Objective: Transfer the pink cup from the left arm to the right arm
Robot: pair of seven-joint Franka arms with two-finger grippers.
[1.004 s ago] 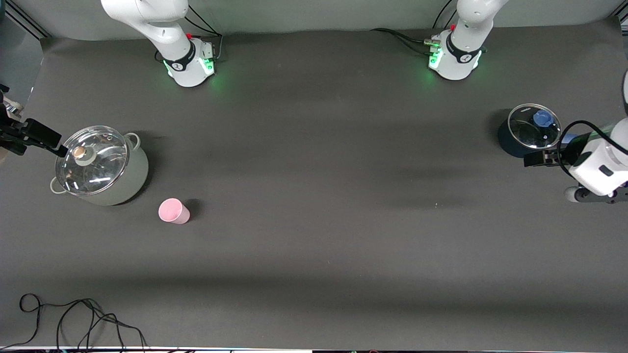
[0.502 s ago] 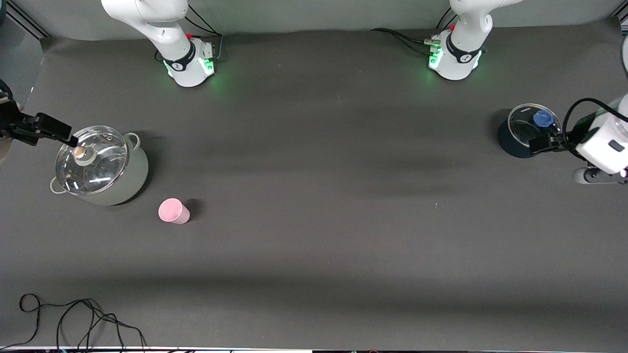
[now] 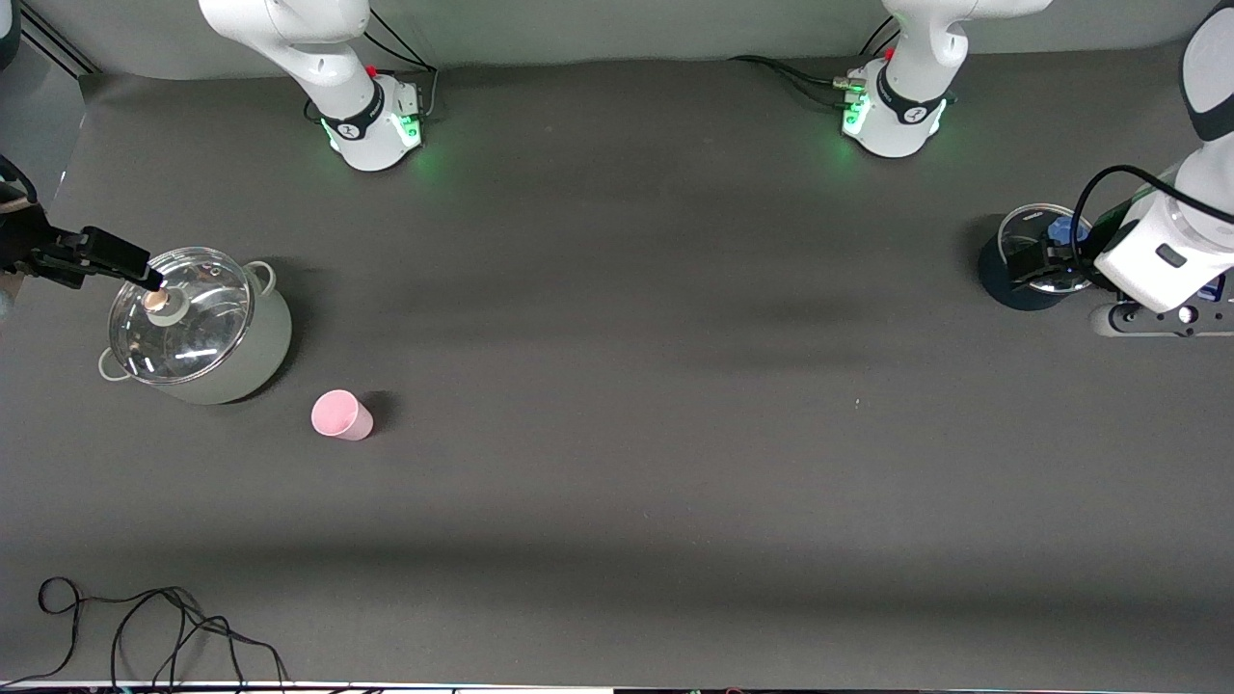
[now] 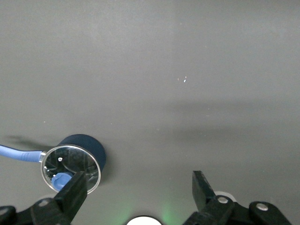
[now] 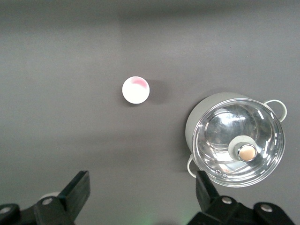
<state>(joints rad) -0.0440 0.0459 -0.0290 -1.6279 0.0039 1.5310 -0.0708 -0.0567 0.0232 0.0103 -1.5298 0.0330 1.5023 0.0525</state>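
Observation:
The pink cup [image 3: 340, 415] stands on the dark mat, a little nearer the front camera than the grey pot; nothing touches it. The right wrist view shows the pink cup [image 5: 136, 90] from above, well apart from the fingers. My right gripper [image 3: 149, 278] hangs open over the grey pot's glass lid, with nothing between its fingers [image 5: 79, 187]. At the left arm's end of the table, my left gripper [image 3: 1027, 265] is open and empty over the dark blue pot. In the left wrist view the left gripper [image 4: 139, 185] has only bare mat between its fingers.
A grey pot [image 3: 260, 352] with a glass lid [image 5: 239, 145] stands at the right arm's end. A small dark blue pot [image 4: 89, 143] with a glass lid and blue knob stands at the left arm's end. Loose black cables [image 3: 145, 627] lie by the front edge.
The left gripper has moved toward the arms' bases and now sits over the dark blue pot. The right gripper has shifted slightly over the grey pot's lid. The pink cup has not moved.

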